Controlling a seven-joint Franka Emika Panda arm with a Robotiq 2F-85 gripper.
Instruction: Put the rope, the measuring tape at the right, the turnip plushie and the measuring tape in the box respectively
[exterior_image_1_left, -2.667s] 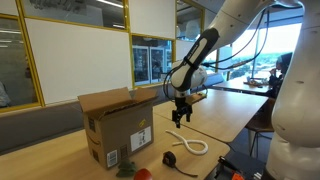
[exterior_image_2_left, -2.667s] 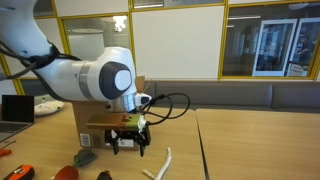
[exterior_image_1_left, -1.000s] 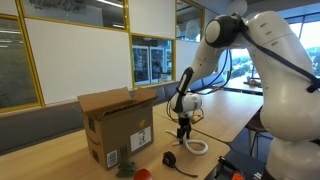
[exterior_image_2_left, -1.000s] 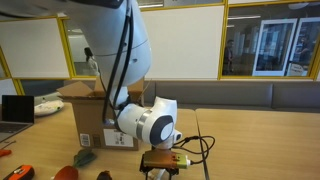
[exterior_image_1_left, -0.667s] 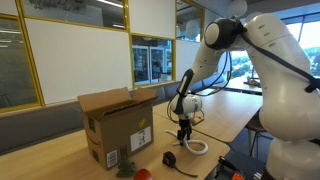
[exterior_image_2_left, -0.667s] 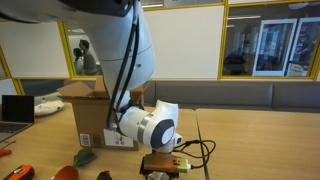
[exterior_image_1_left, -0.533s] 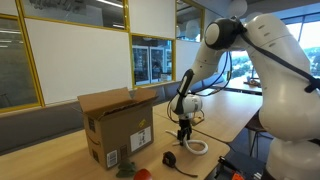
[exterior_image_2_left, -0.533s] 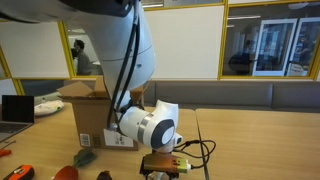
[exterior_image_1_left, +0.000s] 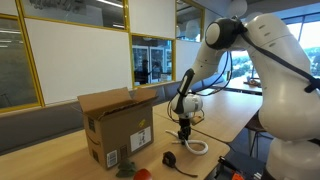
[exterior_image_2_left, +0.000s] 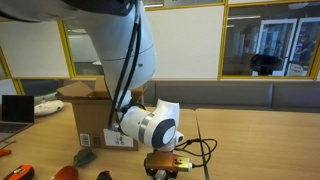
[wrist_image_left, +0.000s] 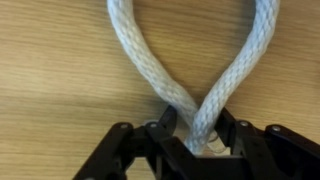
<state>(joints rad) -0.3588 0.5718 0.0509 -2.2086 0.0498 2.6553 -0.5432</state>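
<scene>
The rope (wrist_image_left: 143, 60) is thick, white and braided, and it lies on the wooden table. In the wrist view its two strands cross right between the black fingers (wrist_image_left: 164, 127). My gripper (wrist_image_left: 196, 137) is closing on the rope at that crossing. In an exterior view the gripper (exterior_image_1_left: 184, 138) is down at the table, over the crossing of the rope (exterior_image_1_left: 197, 147). A black measuring tape (exterior_image_1_left: 170, 158) lies in front of it. The open cardboard box (exterior_image_1_left: 120, 120) stands beside it. A green plushie (exterior_image_2_left: 85, 157) lies in front of the box (exterior_image_2_left: 92, 112). In that exterior view the gripper (exterior_image_2_left: 161, 173) sits at the bottom edge.
A red object (exterior_image_1_left: 142, 174) and a dark green one (exterior_image_1_left: 125, 169) lie near the table's front edge. A laptop (exterior_image_2_left: 15, 108) stands at the left edge of an exterior view. The table edge (exterior_image_1_left: 240, 125) runs close behind the rope. The robot's large white arm (exterior_image_1_left: 285, 90) fills one side.
The jaws have closed in on the rope's crossed strands. The arm has stayed low at the table over the last second; before that it came down from beside the box.
</scene>
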